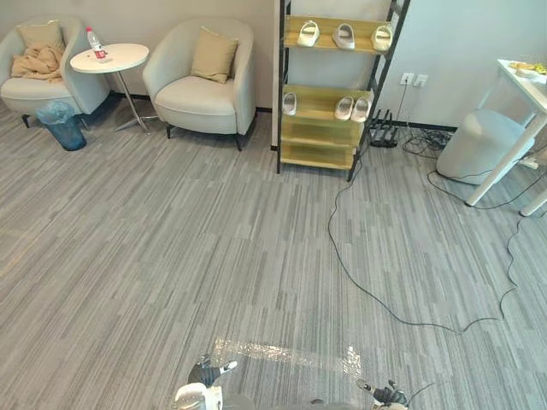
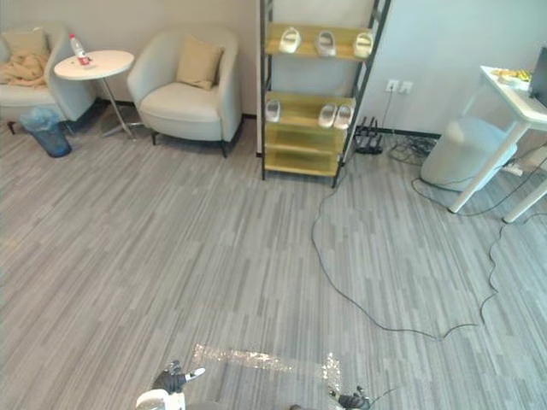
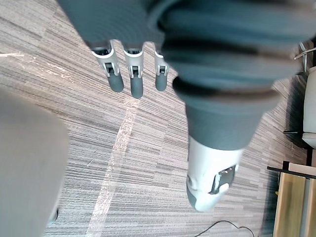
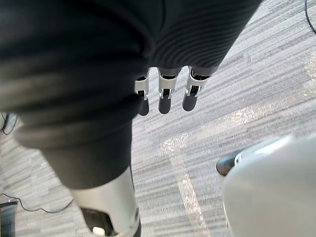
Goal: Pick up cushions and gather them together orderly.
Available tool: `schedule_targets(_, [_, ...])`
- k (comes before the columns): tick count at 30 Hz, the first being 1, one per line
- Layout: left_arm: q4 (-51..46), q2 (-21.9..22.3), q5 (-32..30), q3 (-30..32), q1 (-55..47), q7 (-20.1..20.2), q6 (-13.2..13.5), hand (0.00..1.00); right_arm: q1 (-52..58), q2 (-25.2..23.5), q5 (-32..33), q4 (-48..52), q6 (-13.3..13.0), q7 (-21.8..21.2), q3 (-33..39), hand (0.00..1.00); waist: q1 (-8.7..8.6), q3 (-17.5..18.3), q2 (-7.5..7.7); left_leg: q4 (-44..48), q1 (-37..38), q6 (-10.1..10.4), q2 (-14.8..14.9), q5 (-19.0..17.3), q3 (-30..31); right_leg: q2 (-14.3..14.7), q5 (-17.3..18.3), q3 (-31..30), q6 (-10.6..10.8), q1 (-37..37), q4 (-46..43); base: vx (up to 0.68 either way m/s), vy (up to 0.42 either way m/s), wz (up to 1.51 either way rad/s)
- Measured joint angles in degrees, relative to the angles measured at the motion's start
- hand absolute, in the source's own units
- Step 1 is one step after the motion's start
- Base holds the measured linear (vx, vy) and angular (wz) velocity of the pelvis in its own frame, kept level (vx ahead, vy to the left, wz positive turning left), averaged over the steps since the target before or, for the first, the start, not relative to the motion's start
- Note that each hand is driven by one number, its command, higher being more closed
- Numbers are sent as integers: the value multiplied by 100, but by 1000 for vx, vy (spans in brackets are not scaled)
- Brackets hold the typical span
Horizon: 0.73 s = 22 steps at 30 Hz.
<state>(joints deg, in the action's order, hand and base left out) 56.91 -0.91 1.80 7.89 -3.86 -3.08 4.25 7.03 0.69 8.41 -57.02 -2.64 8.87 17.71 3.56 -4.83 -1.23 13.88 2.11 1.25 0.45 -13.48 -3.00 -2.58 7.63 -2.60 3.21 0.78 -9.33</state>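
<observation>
A tan cushion [image 1: 214,55] leans upright against the back of the pale armchair [image 1: 201,98] at the far wall. A second tan cushion [image 1: 40,34] rests in the left armchair [image 1: 17,90], above a crumpled beige cloth [image 1: 38,61]. Both hands hang low near me, far from the chairs. My left hand [image 1: 209,373] shows straight fingers [image 3: 131,74] over bare carpet and holds nothing. My right hand [image 1: 389,395] is also open, its fingers [image 4: 165,96] straight above the floor.
A round white side table [image 1: 109,58] with a bottle [image 1: 97,43] stands between the chairs, a blue bin [image 1: 64,125] beside it. Right of the chairs is a wooden shoe rack [image 1: 329,107]. A black cable [image 1: 359,286] crosses the carpet; a grey pouf [image 1: 479,145] and white desk [image 1: 521,81] stand at far right.
</observation>
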Motion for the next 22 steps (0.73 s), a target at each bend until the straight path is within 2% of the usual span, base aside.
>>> schedule_targets(2, [7,102,-1,0,0,3,-7,0,49,60,-23,-8,4,0,24,0,5,70,-105,150,20,-1,-80,3,52,-56,0,95,-1,182,117,174,21,14])
schedule_targets(7, [17,165,1,-59,27,2,-5,0,85,71,-161,-5,3,0,31,0,12,167,-141,340,43,-109,-157,158,72,-165,10,115,9,336,157,138,-7,0])
schedule_targets(10, [58,187,3,-135,99,2,-5,0,87,51,-158,-3,3,2,33,0,27,157,-111,377,42,-119,-165,166,135,-171,12,132,11,350,159,62,-25,-2])
schedule_targets(16, [89,188,3,-236,186,3,-3,0,91,-53,-159,-8,1,2,30,0,36,130,81,417,101,-119,-184,166,301,-188,85,226,33,487,171,-3,-34,9])
schedule_targets(22, [95,210,6,-237,193,3,-2,0,90,-53,-155,-7,-5,1,33,0,35,130,53,9,130,-114,-120,161,406,-127,17,283,12,384,232,-86,-4,11])
